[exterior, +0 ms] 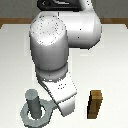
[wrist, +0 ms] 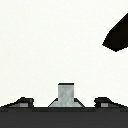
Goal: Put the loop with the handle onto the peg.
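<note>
Nearest the camera, the loop with the handle (exterior: 35,114) is lying flat around the peg (exterior: 33,102), close to the table's (exterior: 112,60) front edge, its tab pointing toward the brown block (exterior: 95,104). That block is standing upright, apart from the ring. Bare white tabletop is spreading wide on the exterior view's right and toward the far edge. The gripper (exterior: 64,102) is reaching down just beside the loop's handle (the wrist view shows the grey tab (wrist: 66,95) between its fingertips (wrist: 20,101)); whether it is clamping is impossible to tell.

Matt grey peg (exterior: 33,101) and loop (exterior: 30,116); brown wooden block (exterior: 95,104); glossy white arm (exterior: 57,45).
</note>
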Robot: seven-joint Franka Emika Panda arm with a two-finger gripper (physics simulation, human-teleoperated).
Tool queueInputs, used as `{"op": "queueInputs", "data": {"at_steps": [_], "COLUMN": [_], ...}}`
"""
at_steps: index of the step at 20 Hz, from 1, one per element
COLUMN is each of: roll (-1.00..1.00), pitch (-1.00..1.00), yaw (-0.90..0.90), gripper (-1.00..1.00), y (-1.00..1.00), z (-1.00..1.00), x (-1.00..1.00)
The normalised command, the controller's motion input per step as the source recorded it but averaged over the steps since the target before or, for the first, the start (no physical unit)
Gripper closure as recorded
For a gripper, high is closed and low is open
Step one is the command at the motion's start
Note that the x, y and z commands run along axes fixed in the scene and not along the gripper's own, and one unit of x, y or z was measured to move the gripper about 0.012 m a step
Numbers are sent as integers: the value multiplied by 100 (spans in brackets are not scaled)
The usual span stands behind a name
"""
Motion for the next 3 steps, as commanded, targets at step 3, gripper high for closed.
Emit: {"op": "queueInputs", "data": {"at_steps": [3], "roll": [0], "pitch": [0], "yaw": [0], "gripper": [-100], "y": [0], "z": [0], "x": [0]}}
